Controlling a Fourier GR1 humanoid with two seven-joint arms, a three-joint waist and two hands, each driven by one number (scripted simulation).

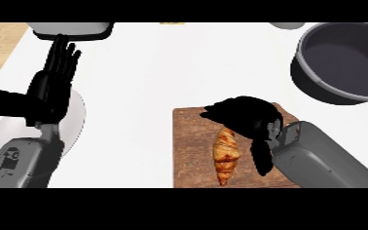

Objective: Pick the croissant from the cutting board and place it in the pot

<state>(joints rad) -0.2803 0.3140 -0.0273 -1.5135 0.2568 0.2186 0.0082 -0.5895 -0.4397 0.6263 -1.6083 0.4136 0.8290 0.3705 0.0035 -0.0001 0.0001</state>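
Observation:
A golden-brown croissant (226, 156) lies lengthwise on the wooden cutting board (193, 146) at the lower middle. My right hand (248, 117) hovers over the croissant's far end, fingers stretched out to the left past its tip, the thumb hanging along its right side; whether it touches is hidden. The dark grey pot (336, 61) stands at the upper right, with nothing visible inside. My left hand (56, 75) rests at the left, fingers straight and pointing away.
A grey-and-white object (72, 29) sits at the top left edge, behind the left hand. A small pale round thing (287, 25) peeks in at the top, left of the pot. White counter lies between board and pot.

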